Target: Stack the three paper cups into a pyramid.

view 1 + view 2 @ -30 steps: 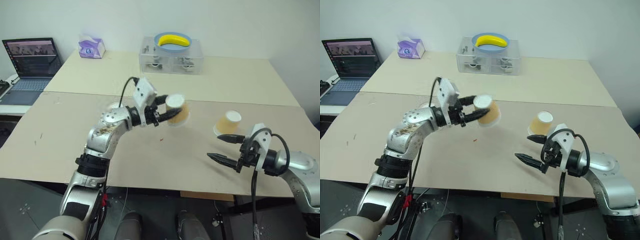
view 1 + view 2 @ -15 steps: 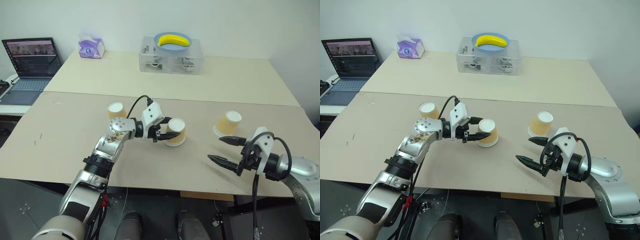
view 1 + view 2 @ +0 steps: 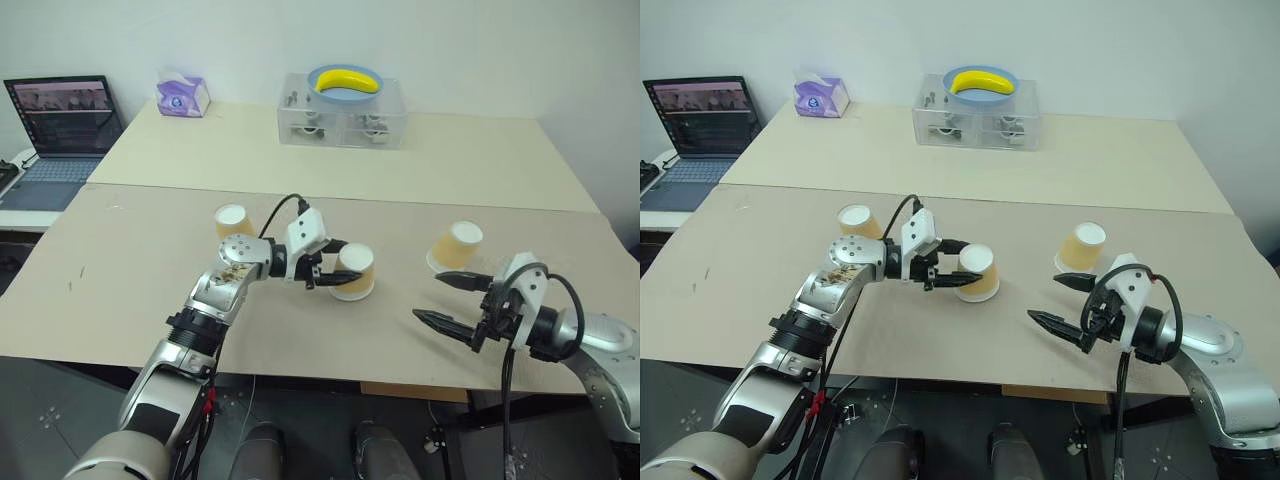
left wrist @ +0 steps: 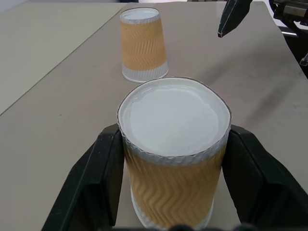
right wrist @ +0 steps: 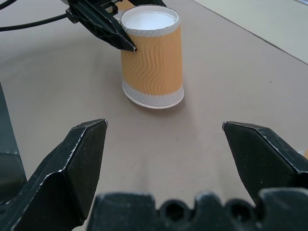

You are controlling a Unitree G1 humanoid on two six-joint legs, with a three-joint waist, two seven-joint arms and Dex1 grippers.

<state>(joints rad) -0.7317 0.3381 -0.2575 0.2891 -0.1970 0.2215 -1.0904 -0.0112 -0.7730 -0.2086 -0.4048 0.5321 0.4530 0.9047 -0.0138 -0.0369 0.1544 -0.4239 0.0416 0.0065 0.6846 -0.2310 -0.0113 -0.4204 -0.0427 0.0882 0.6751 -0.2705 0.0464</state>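
Note:
My left gripper [image 3: 342, 265] is shut on a tan-orange paper cup [image 3: 354, 273] near the middle of the table. The cup is upside down, white base up, and its rim is at the tabletop [image 5: 153, 100]. In the left wrist view the black fingers [image 4: 107, 175] clamp its ribbed sides [image 4: 173, 185]. A second cup [image 3: 457, 245] stands upside down to the right, just beyond my right gripper [image 3: 430, 298]. That gripper hangs open over the table with nothing between its fingers [image 5: 84, 156]. A third cup [image 3: 232, 220] stands at the back left, behind my left forearm.
On the far table stands a clear box [image 3: 342, 122] with a blue bowl holding a banana [image 3: 348, 79] on top. A purple tissue box [image 3: 183, 94] is left of it. A laptop [image 3: 62, 125] sits at the far left. The table's front edge [image 3: 330, 378] lies near my right gripper.
My left gripper has brought the held cup down from the air to the tabletop and slightly right. This uncovered the back-left cup. The right gripper has stayed open in place.

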